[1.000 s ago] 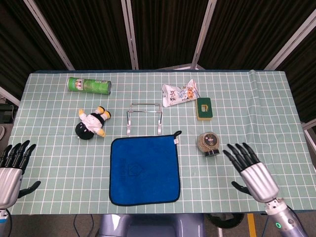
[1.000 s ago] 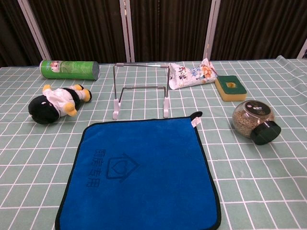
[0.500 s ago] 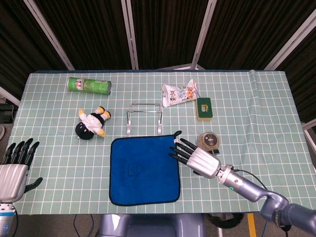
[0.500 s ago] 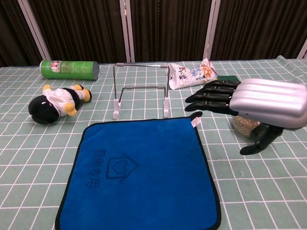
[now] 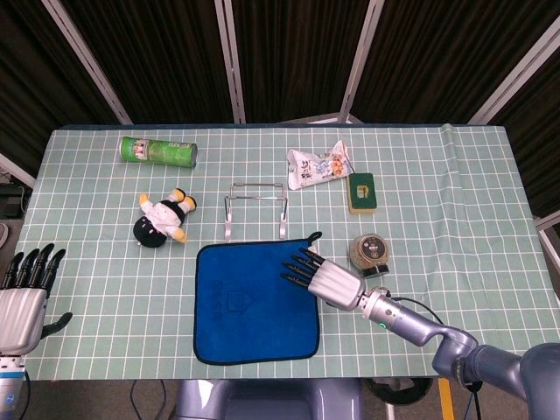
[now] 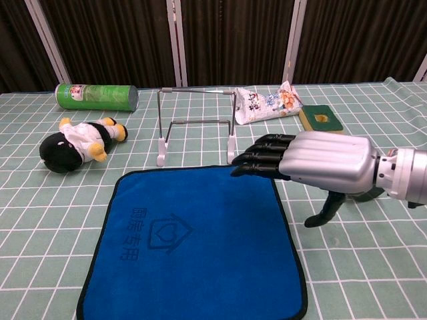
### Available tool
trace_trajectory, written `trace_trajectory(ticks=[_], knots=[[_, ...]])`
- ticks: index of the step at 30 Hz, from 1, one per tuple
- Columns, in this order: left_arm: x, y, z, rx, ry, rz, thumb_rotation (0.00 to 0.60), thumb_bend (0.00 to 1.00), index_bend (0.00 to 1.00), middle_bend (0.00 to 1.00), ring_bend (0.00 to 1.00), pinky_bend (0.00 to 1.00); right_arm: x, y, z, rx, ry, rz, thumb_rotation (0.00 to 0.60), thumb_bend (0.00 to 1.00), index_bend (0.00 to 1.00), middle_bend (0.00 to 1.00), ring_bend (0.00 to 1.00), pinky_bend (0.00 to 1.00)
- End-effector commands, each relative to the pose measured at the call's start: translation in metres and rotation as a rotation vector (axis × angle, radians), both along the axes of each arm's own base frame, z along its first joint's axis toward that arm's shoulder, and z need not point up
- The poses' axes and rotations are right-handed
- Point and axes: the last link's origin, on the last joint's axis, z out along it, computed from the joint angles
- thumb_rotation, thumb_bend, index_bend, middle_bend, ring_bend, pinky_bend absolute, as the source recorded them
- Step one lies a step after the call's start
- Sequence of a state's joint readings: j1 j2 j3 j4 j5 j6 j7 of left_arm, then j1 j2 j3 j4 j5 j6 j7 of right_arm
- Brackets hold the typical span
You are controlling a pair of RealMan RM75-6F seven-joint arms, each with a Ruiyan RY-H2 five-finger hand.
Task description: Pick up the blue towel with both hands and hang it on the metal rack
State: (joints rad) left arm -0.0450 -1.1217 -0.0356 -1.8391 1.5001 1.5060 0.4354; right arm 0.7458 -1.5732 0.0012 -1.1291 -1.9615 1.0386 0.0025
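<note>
From the head view, the blue towel point(image 5: 255, 302) lies flat on the near centre of the table point(image 5: 472, 175), its far edge just near of the metal rack point(image 5: 255, 208), which stands upright. The right hand point(image 5: 324, 278) reaches in from the near right, flat and extended, over the towel's far right corner; its fingers are apart and it holds nothing. The left hand point(image 5: 24, 296) sits at the near left table edge, well apart from the towel, fingers spread and empty. A jar point(image 5: 371, 252) lies just right of the right hand. A plush toy point(image 5: 163, 217) and a green can point(image 5: 159, 150) occupy the far left; a snack bag point(image 5: 317, 166) and a sponge point(image 5: 362, 192) occupy the far right.

From the chest view, the right hand point(image 6: 313, 162) hovers above the towel's point(image 6: 193, 240) far right corner, fingertips point(image 6: 245, 163) pointing left toward the rack's point(image 6: 196, 124) right foot. Whether they touch the cloth cannot be told. The left hand is not visible here.

Risks, as judged:
- The fingertips are near the rack foot; further travel left or far could knock the light rack over.
- Gripping one corner while the left hand is well apart would lift the towel unevenly, causing folding or dragging.
- The wrist passes close to the jar; a sideways sweep could roll it.
</note>
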Motion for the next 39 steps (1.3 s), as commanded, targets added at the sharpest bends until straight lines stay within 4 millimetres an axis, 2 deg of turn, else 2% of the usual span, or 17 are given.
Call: trace_trajectory(ticks=[1, 8, 15, 29, 39], knots=[[0.0, 0.001, -0.001, -0.003, -0.001, 0.002, 0.6, 0.0, 0.0, 0.0, 0.0, 0.0, 0.003, -0.003, -0.007, -0.012, 0.012, 0.013, 0.6, 0.0, 0.0, 0.0, 0.0, 0.0], [-0.001, 0.004, -0.002, -0.004, 0.0, 0.01, 0.6, 0.0, 0.0, 0.0, 0.0, 0.0, 0.005, -0.01, -0.018, -0.026, 0.033, 0.004, 0.6, 0.0, 0.01, 0.0, 0.0, 0.0], [-0.003, 0.005, -0.001, -0.001, 0.001, 0.016, 0.6, 0.0, 0.0, 0.0, 0.0, 0.0, 0.003, -0.01, -0.022, -0.019, 0.052, 0.02, 0.6, 0.0, 0.01, 0.0, 0.0, 0.0], [-0.002, 0.004, -0.002, -0.002, 0.0, 0.012, 0.6, 0.0, 0.0, 0.0, 0.0, 0.0, 0.014, -0.008, -0.038, -0.013, 0.02, 0.014, 0.6, 0.0, 0.03, 0.0, 0.0, 0.0], [-0.003, 0.005, -0.001, -0.001, -0.005, 0.014, 0.6, 0.0, 0.0, 0.0, 0.0, 0.0, 0.021, -0.008, -0.038, -0.009, -0.033, 0.001, 0.6, 0.0, 0.11, 0.0, 0.0, 0.0]])
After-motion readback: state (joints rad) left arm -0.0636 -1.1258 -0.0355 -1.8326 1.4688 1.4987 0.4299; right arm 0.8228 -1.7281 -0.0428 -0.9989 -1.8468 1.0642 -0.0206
